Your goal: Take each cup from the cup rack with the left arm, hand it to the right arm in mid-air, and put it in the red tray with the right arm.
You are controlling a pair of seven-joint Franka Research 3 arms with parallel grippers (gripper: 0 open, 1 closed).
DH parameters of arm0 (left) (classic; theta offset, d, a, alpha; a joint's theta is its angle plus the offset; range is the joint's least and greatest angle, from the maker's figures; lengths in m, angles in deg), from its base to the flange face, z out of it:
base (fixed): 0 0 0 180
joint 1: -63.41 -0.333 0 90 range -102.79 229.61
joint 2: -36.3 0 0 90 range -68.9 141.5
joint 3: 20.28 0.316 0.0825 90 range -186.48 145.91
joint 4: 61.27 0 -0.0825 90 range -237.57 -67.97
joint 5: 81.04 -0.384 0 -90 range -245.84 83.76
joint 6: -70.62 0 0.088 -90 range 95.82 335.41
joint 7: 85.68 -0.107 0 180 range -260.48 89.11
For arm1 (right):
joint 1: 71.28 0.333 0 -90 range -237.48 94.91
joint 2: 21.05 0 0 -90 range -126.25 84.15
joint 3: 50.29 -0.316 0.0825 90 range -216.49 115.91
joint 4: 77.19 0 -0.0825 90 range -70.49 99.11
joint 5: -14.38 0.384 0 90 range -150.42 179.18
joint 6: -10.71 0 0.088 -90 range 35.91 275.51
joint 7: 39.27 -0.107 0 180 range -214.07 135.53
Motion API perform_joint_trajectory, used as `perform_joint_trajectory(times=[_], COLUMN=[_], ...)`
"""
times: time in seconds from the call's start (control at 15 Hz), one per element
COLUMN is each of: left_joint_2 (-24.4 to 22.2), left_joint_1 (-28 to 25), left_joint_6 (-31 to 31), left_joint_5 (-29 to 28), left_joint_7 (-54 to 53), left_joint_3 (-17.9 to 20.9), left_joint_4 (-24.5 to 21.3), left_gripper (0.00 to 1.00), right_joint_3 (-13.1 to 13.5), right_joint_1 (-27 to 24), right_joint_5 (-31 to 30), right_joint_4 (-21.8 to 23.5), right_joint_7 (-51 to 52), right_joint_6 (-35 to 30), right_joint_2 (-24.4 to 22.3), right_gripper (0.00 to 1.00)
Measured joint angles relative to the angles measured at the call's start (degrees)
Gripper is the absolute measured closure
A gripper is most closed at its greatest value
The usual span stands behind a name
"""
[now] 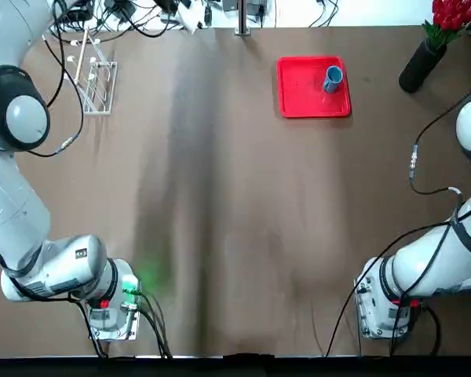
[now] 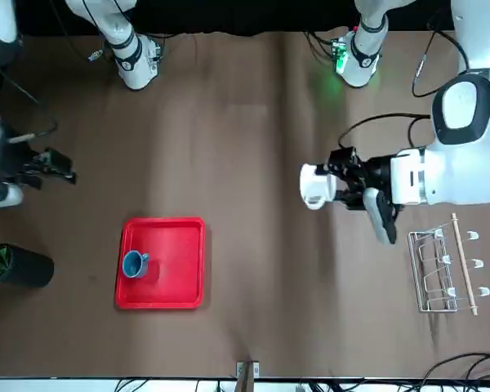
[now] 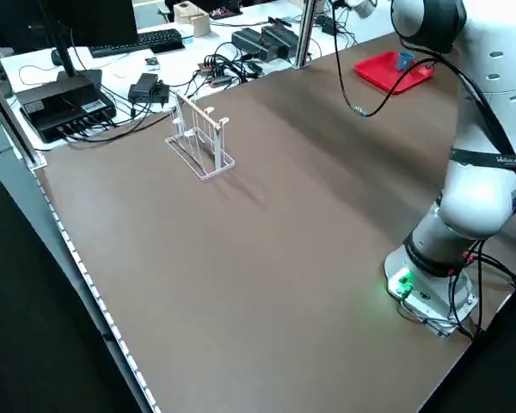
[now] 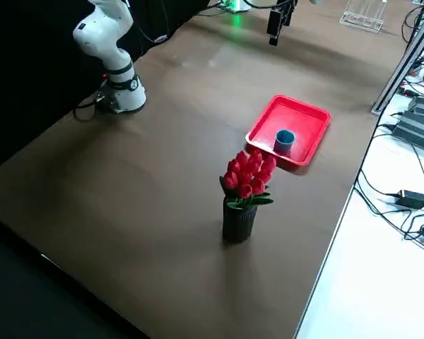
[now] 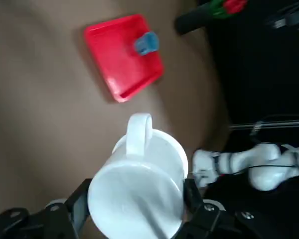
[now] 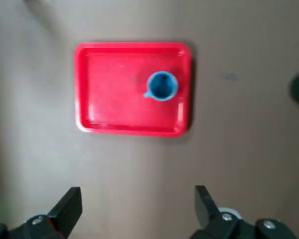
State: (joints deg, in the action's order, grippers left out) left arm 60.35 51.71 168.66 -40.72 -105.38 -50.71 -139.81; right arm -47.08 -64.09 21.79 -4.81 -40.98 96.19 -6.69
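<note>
Above the table (image 2: 229, 188), the left gripper (image 5: 137, 199) clamps a glossy white mug (image 5: 134, 199); the right gripper's (image 6: 138, 201) jaws stand apart.

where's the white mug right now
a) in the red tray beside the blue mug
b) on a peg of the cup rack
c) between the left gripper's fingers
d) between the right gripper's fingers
c: the left wrist view shows the white mug clamped between the left gripper's two fingers.

no words, numbers, labels or signs can be read on anything in these views; any small markings are too small to make out.
</note>
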Motion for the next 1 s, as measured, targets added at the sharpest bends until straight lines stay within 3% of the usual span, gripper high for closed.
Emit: perform_joint_trajectory(times=[0.2, 0.4, 0.53, 0.8, 1.0], left_joint_2=[0.23, 0.52, 1.35, 2.06, 3.10], left_joint_1=[2.45, 6.78, 10.57, 13.43, 14.63], left_joint_6=[3.18, 10.72, 17.97, 25.24, 26.99], left_joint_5=[8.86, 14.26, 21.52, 24.31, 25.03], left_joint_7=[0.54, 2.20, 2.57, 2.56, 2.55], left_joint_3=[-0.57, -0.71, -0.74, -0.75, -0.75], left_joint_4=[-0.02, -0.06, -0.09, -0.12, -0.16], left_gripper=[0.23, 0.23, 0.23, 0.23, 0.23], right_joint_3=[-0.15, -0.13, -0.20, -0.22, -0.22], right_joint_1=[1.34, 1.41, 1.84, 2.04, 2.09], right_joint_5=[6.26, 14.94, 26.18, 42.46, 55.76], right_joint_4=[0.68, 0.84, 0.88, 0.89, 0.90], right_joint_7=[-1.46, -1.46, -1.46, 0.42, 5.10], right_joint_6=[2.36, 3.54, 4.56, 4.82, 4.85], right_joint_2=[1.56, 3.46, 5.68, 8.76, 10.48], right_gripper=[0.00, 0.00, 0.00, 0.00, 0.00])
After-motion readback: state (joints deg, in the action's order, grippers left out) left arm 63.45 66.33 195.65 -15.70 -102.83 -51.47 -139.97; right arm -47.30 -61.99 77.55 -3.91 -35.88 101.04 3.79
